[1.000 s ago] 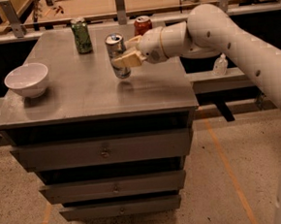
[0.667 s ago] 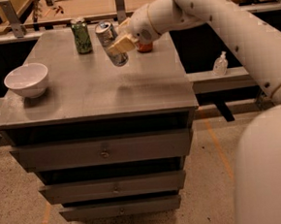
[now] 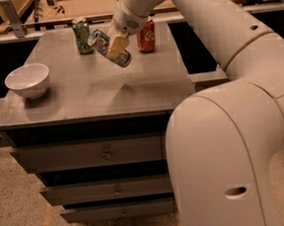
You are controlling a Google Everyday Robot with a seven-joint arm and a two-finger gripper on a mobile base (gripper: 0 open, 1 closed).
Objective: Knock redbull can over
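The redbull can (image 3: 100, 40), slim silver-and-blue with a shiny top, is tilted steeply with its top pointing up-left. It hangs well above the middle of the grey table (image 3: 96, 96). My gripper (image 3: 113, 50) is shut around the can's middle; one beige finger (image 3: 117, 44) lies across its front. The arm comes in from the upper right and fills the right side of the view.
A green can (image 3: 82, 35) stands just left of the held can. A red cola can (image 3: 146, 36) stands just right of it, behind the wrist. A white bowl (image 3: 27, 80) sits at the table's left edge. Drawers run below the tabletop.
The can stood upright on the table in my gripper a second ago. It has since been lifted, moved a little, and tipped over to the left.
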